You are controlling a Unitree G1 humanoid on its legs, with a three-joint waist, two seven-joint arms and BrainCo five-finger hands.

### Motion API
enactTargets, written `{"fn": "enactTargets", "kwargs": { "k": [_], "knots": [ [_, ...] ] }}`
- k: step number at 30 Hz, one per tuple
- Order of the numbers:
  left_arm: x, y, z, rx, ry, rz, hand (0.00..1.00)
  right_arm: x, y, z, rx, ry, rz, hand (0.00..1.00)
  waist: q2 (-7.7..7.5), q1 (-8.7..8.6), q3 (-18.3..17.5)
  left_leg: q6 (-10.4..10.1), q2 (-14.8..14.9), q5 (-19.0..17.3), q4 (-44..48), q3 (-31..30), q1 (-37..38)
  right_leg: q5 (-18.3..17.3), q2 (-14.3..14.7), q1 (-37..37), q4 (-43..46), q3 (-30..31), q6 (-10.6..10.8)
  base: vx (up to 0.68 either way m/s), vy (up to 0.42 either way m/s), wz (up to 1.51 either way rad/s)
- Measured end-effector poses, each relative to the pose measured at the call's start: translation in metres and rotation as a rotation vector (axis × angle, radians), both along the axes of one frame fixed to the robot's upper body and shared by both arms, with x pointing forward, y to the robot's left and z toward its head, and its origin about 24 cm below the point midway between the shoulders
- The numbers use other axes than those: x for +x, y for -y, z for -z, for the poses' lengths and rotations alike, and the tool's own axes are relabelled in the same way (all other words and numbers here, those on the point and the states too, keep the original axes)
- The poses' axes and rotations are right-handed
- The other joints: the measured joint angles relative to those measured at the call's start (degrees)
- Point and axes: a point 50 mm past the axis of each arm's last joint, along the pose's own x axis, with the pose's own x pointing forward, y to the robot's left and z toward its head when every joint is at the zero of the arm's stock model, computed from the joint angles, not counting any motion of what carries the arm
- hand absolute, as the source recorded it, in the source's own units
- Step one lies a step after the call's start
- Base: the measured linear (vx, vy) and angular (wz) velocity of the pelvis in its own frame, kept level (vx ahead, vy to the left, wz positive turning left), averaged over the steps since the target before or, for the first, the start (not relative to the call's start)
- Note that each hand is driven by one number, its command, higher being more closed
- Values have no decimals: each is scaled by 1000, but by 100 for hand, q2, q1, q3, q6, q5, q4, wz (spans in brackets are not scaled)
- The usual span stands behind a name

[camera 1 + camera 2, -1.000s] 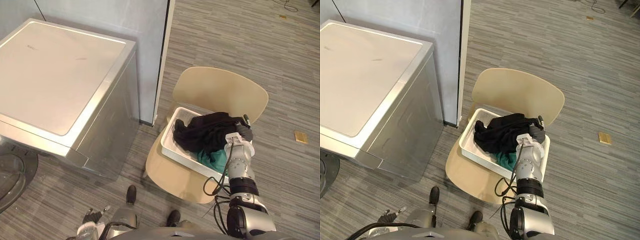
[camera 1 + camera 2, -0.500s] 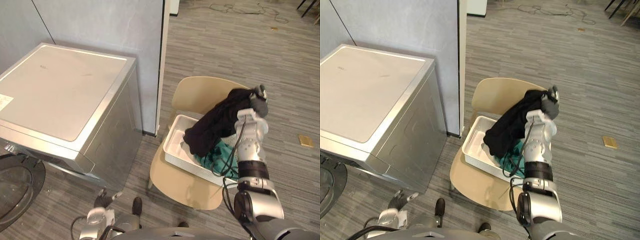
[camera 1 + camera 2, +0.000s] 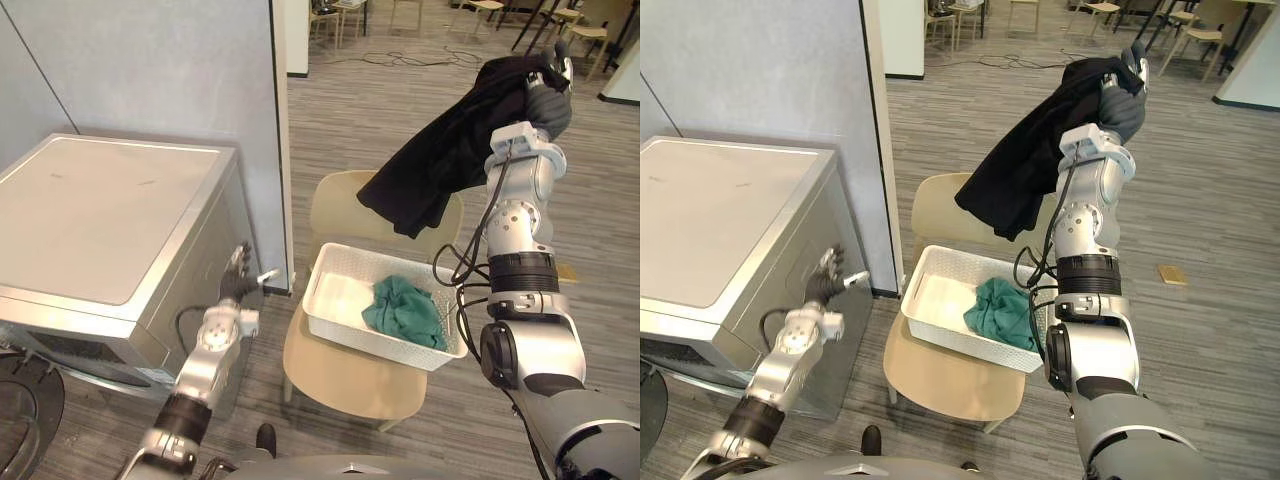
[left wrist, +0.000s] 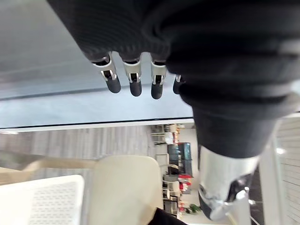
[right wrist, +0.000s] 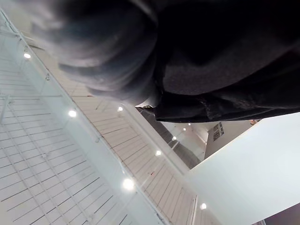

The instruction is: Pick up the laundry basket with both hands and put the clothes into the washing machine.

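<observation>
the right robot hand (image 3: 548, 93) is raised high above the beige moulded chair (image 3: 335, 375), its fingers clenched on a black cloth garment (image 3: 440, 170) that hangs from the grip in a long fold, its lower edge in the air above the chair's backrest and clear of everything below. in the right wrist view the same black cloth bunches against the hand's dark ribbed cover. on the chair seat sits the white perforated plastic laundry basket (image 3: 372, 340), set at an angle, with neither robot hand touching it; inside it, towards the robot's right, lies a crumpled teal cloth (image 3: 405, 312), and the rest of the basket floor is bare. to the robot's left of the chair stands the silver-grey box-shaped washing machine (image 3: 95, 215), its flat top closed, backed against a pale grey wall panel (image 3: 150, 70). the left robot hand (image 3: 238, 287) is held up just beside the machine's near right corner, between machine and basket, released, with its dark-tipped fingers (image 4: 135, 84) straight and spread and nothing in them. the floor (image 3: 380, 110) is grey striped carpet.
</observation>
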Motion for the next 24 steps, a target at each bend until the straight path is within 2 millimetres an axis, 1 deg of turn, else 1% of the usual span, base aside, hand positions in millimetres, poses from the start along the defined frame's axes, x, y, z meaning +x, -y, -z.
{"fn": "enactTargets", "kwargs": {
  "k": [2, 4, 6, 9, 11, 13, 16, 18, 19, 21, 22, 24],
  "knots": [
    [10, 9, -16, 5, 57, 33, 0, 0, -2, -6, -1, 16, -5, 100, 1, -23, 0, 0, -2, 0, 1, 43, 1, 18, 23, -27, -5, 57, -5, 3, -9, -15],
    [22, 20, -37, 17, 128, 57, 0, -2, -11, -17, -9, 52, -26, 100, 3, -44, -2, 0, 2, 0, 32, 172, 1, 77, 32, -72, -48, 177, -13, 22, -3, -27],
    [31, 26, -50, 29, 167, 69, 0, -4, -20, -23, -24, 76, -50, 100, 4, -128, -2, 0, -2, 1, 34, 198, 4, 112, 34, -78, -83, 220, -14, 19, -3, -14],
    [40, 34, -61, 55, 191, 90, 0, -3, -27, -25, -10, 86, -69, 100, 19, -189, -12, 0, 2, 1, 33, 268, 21, 131, 35, -103, -84, 285, -20, -1, 0, -14],
    [45, 38, -64, 74, 193, 104, 0, -1, -40, -27, -13, 90, -103, 100, 57, -236, -36, 0, 7, 1, 31, 330, 21, 171, 38, -146, -107, 380, -24, -20, 4, -21],
    [48, 48, -66, 107, 191, 142, 0, 1, -53, -25, -25, 80, -140, 100, 88, -294, -57, 0, 8, -1, 30, 352, 21, 202, 39, -156, -136, 412, -25, -25, 5, -10],
    [49, 60, -70, 139, 198, 185, 0, 3, -66, -21, -26, 67, -175, 100, 90, -346, -58, -3, 17, -2, -1, 400, 22, 228, 42, -181, -151, 460, -34, -43, 9, -10],
    [52, 68, -71, 166, 200, 207, 0, 4, -75, -19, -30, 60, -200, 100, 92, -353, -59, -6, 22, -5, -3, 462, 22, 241, 40, -214, -151, 524, -53, -39, 12, -16],
    [53, 72, -71, 179, 193, 217, 0, 4, -83, -18, -45, 56, -224, 100, 93, -372, -59, -7, 22, -6, -3, 486, 21, 250, 37, -233, -155, 556, -65, -16, 12, -13],
    [55, 78, -71, 208, 187, 228, 0, 2, -95, -17, -53, 61, -260, 100, 94, -423, -59, -7, 18, -6, -3, 496, 21, 256, 31, -255, -154, 572, -72, -6, 6, -5],
    [56, 84, -72, 222, 187, 245, 0, -1, -102, -17, -54, 71, -284, 100, 94, -454, -59, -8, 17, -7, -3, 496, 21, 256, 28, -261, -153, 572, -72, 0, 0, 0],
    [55, 92, -74, 258, 202, 266, 0, -5, -113, -17, -71, 86, -325, 100, 94, -470, -58, -11, 18, -9, -4, 513, 20, 256, 23, -280, -150, 590, -72, 4, 2, -3]
  ]
}}
